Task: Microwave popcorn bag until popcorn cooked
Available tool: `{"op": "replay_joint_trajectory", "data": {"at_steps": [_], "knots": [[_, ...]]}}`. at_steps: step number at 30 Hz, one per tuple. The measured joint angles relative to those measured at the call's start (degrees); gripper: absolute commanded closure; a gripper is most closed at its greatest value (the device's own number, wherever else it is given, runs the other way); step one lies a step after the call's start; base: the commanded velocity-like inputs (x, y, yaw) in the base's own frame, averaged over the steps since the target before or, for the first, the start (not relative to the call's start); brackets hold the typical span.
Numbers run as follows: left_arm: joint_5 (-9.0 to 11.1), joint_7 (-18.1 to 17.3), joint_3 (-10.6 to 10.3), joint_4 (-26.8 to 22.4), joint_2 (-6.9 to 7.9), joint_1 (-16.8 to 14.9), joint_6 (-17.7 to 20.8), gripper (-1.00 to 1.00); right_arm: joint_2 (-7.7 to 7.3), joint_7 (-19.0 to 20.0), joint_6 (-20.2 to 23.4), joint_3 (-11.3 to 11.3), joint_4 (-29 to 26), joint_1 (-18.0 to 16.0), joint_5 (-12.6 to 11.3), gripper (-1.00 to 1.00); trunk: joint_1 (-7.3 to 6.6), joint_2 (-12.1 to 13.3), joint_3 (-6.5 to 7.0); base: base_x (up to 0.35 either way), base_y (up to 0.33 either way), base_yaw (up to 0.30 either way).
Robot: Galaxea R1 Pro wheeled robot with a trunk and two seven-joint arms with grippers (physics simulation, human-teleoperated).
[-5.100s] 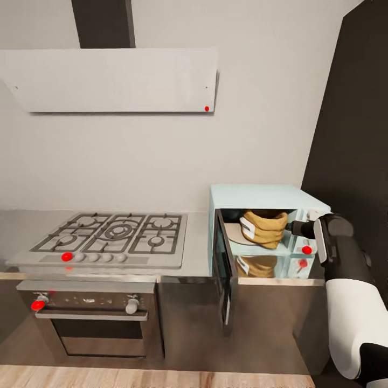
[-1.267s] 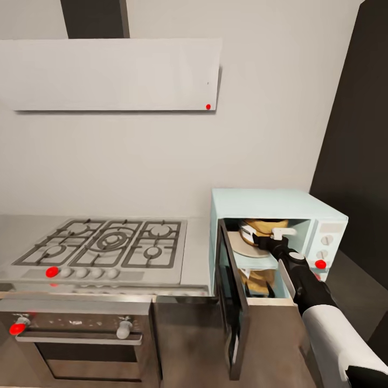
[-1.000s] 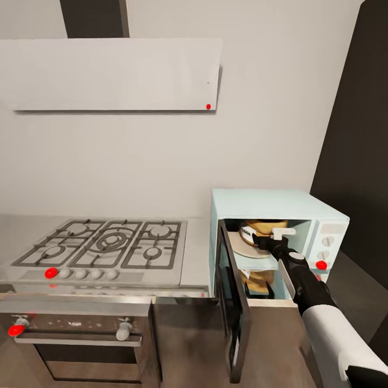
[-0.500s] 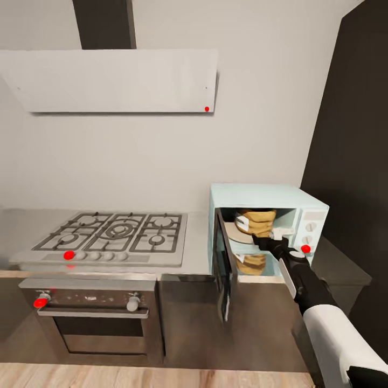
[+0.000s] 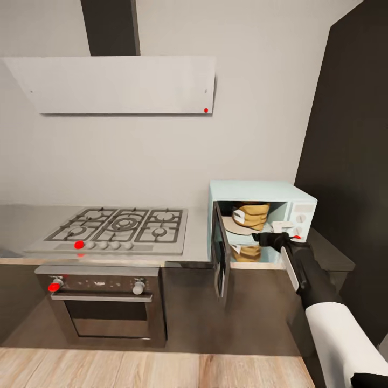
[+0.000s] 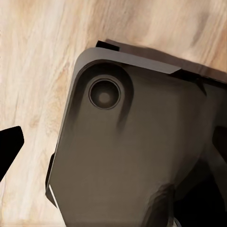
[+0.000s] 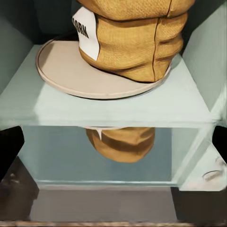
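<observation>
A pale mint-blue microwave [image 5: 262, 193] stands on a grey tabletop [image 5: 197, 245], its dark door [image 5: 220, 262] swung open toward the gas hob [image 5: 120, 228] and jutting past the tabletop's front edge. Inside the microwave, the orange-brown popcorn bag [image 5: 252, 214] sits on a round beige turntable plate [image 7: 71, 71], its white label facing the door side. The bag's base overhangs the plate's rim on the knob-panel side. In front of the plate, the cavity's pale floor is bare out to its front lip.

The right claw [image 5: 282, 228] hovers just outside the microwave's opening, near the knob panel, apart from the bag; its fingers are spread. The left wrist camera looks down at a dark robot base panel [image 6: 127, 156] over wooden floor [image 6: 38, 56]; two black fingertips show, one at each side edge, so that claw is open.
</observation>
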Motion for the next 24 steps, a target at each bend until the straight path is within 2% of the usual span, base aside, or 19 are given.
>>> {"op": "replay_joint_trajectory", "data": {"at_steps": [4, 6, 7, 9, 13, 17, 24], "knots": [[0.0, 0.1, 0.0, 0.0, -0.04, 0.0, 0.0, -1.00, -0.34, 0.0, 9.6, -0.2, -4.9, 0.0, 0.0, -1.00, 0.00, 0.0, 0.00, 0.000, 0.000, 0.000], [0.0, 0.0, 0.1, 0.0, -0.04, 0.0, -0.1, -1.00, -0.45, 0.0, 16.3, -0.2, -9.8, 0.2, 0.0, -1.00, 0.00, 0.0, 0.00, -0.021, 0.000, 0.000], [0.0, 0.0, 0.1, 0.0, -0.04, 0.0, -0.1, -1.00, -0.47, 0.0, 18.6, -0.2, -12.2, 0.7, 0.0, -1.00, 0.01, 0.0, 0.00, -0.124, 0.000, 0.000], [0.0, 0.0, 0.1, 0.0, -0.04, 0.0, -0.1, -1.00, -0.49, -0.1, 25.6, -0.3, -19.1, 3.9, 0.0, -1.00, 0.02, 0.0, -0.01, -0.265, 0.000, 0.000], [0.0, 0.0, 0.1, 0.0, -0.04, 0.0, -0.1, -1.00, -0.69, -0.1, 25.9, -0.5, -22.9, 5.7, 0.0, -1.00, 0.03, 0.0, 0.00, -0.324, 0.000, 0.000], [0.0, 0.0, 0.1, 0.0, -0.08, 0.0, -0.1, -1.00, -1.86, 0.0, 25.9, -0.6, -23.3, 5.9, -0.1, -1.00, 0.04, 0.0, 0.00, -0.343, 0.000, 0.000], [0.0, 0.0, 0.0, 0.0, -0.04, 0.0, -0.1, -1.00, -2.08, -0.1, 25.9, -0.6, -22.9, 5.9, -0.4, -1.00, 0.04, 0.0, 0.00, -0.344, 0.000, 0.000]]}}
